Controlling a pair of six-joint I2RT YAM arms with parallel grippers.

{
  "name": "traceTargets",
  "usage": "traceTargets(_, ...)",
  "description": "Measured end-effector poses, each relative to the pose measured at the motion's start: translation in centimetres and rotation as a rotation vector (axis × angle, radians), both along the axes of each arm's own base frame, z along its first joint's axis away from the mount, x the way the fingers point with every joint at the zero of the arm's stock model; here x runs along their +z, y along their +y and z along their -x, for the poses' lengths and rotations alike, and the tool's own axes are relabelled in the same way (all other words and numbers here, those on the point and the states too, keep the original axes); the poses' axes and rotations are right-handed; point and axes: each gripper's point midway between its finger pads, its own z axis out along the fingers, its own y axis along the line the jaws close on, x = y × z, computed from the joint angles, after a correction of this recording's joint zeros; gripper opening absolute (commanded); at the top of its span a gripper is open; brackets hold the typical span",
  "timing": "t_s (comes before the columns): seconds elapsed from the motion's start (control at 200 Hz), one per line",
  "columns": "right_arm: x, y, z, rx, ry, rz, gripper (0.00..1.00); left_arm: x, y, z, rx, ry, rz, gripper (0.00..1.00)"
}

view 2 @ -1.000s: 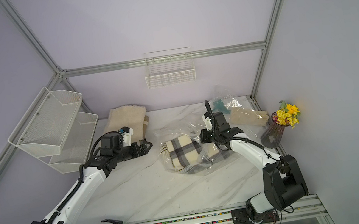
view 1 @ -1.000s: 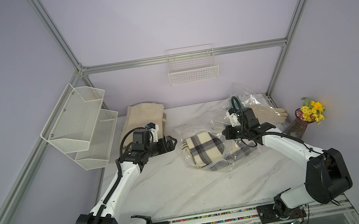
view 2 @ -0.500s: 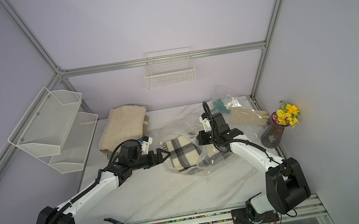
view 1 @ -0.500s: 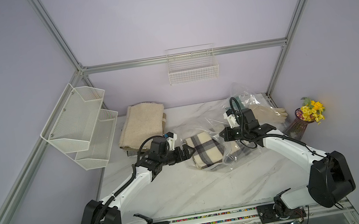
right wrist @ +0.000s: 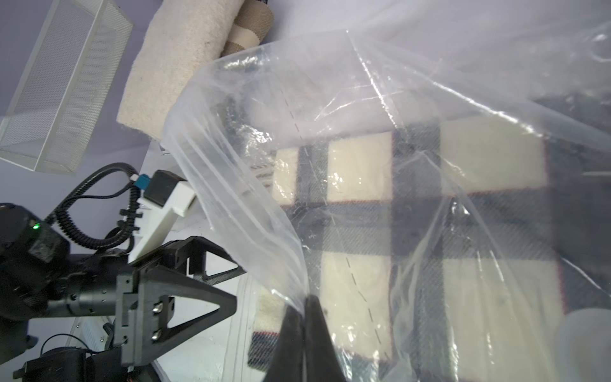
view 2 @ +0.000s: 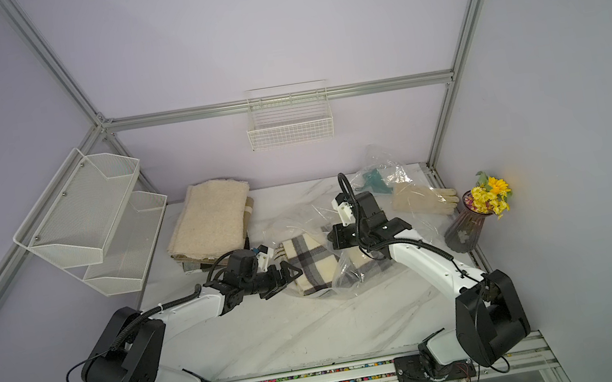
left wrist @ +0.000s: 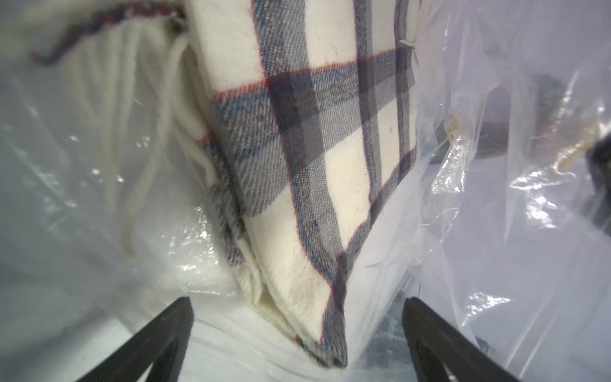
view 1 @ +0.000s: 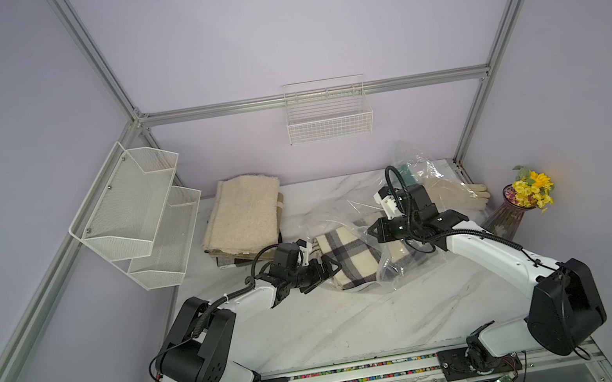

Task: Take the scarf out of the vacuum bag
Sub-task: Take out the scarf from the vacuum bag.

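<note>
The right gripper (right wrist: 305,302) clamps the vacuum bag (right wrist: 231,185); the left gripper (left wrist: 297,302) stands wide. The scarf (left wrist: 314,148) corner lies between its fingers (left wrist: 158,330).

White marble tabletop (view 1: 315,322) in front of me. Far corner on my left: stack of folded beige blankets (view 1: 242,214). Centre: vacuum bag (view 1: 330,215), crumpled, lying on the slab. Far corner on my right: smaller clear bag (view 1: 418,167), beige gloves (view 1: 457,194) in it. Vase of yellow flowers (view 1: 505,213) at the right edge.
</note>
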Motion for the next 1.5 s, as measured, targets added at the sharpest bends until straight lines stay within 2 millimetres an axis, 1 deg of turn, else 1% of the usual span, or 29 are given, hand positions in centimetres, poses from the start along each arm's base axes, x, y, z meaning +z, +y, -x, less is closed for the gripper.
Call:
traceTargets(0.12, 1.6, 1.7, 0.5, 0.045, -0.026, -0.014, 0.00, -0.3, -0.5, -0.5, 0.008, -0.002, 0.019, 1.00)
traceTargets(0.21, 2.2, 2.5, 0.8, 0.065, -0.035, -0.017, 0.00, -0.3, -0.8, -0.9, 0.012, -0.010, 0.036, 1.00)
traceTargets(0.375, 1.7, 2.8, 1.1, 0.074, -0.016, -0.007, 0.00, -0.7, -1.0, -1.2, 0.021, -0.004, 0.044, 0.97)
traceTargets(0.53, 1.4, 2.7, 1.1, 0.073, -0.010, -0.002, 0.00, -2.0, -1.2, -1.4, 0.026, 0.031, 0.029, 0.95)
traceTargets(0.65, 1.4, 2.7, 1.1, 0.074, -0.009, -0.001, 0.00, -2.0, -1.8, -1.7, 0.020, 0.031, 0.037, 0.93)
traceTargets(0.73, 1.3, 2.8, 1.1, 0.075, -0.006, 0.001, 0.00, -2.1, -2.2, -1.8, 0.014, 0.032, 0.044, 0.88)
traceTargets(0.84, 0.9, 2.9, 1.2, 0.082, 0.005, 0.009, 0.00, -2.2, -3.1, -1.7, -0.002, 0.034, 0.054, 0.67)
traceTargets(0.865, 0.8, 3.0, 1.3, 0.085, 0.007, 0.010, 0.00, -2.2, -3.4, -1.7, -0.004, 0.038, 0.059, 0.64)
traceTargets(0.905, 0.6, 3.1, 1.3, 0.088, 0.011, 0.014, 0.00, -2.2, -3.8, -1.7, -0.012, 0.040, 0.066, 0.62)
traceTargets(0.995, 0.3, 3.2, 1.3, 0.092, 0.017, 0.019, 0.00, -1.7, -4.5, -1.7, -0.029, 0.037, 0.083, 0.62)
traceTargets(1.14, 0.2, 3.2, 1.2, 0.092, 0.015, 0.024, 0.00, -0.2, -5.4, -2.1, -0.047, 0.009, 0.108, 0.62)
traceTargets(1.21, 0.2, 3.2, 1.2, 0.090, 0.014, 0.027, 0.00, 0.9, -5.7, -2.2, -0.052, -0.011, 0.121, 0.62)
traceTargets(1.34, 0.2, 3.1, 1.1, 0.088, 0.012, 0.030, 0.00, 3.9, -5.9, -2.5, -0.055, -0.062, 0.147, 0.62)
traceTargets(1.395, 0.1, 3.1, 1.1, 0.087, 0.013, 0.031, 0.00, 4.8, -6.0, -2.7, -0.057, -0.079, 0.156, 0.62)
traceTargets(1.455, 0.0, 3.1, 1.1, 0.087, 0.015, 0.032, 0.00, 5.1, -6.1, -2.8, -0.059, -0.086, 0.159, 0.62)
traceTargets(1.5, -0.1, 3.1, 1.1, 0.087, 0.017, 0.034, 0.00, 4.8, -6.1, -2.8, -0.058, -0.078, 0.154, 0.62)
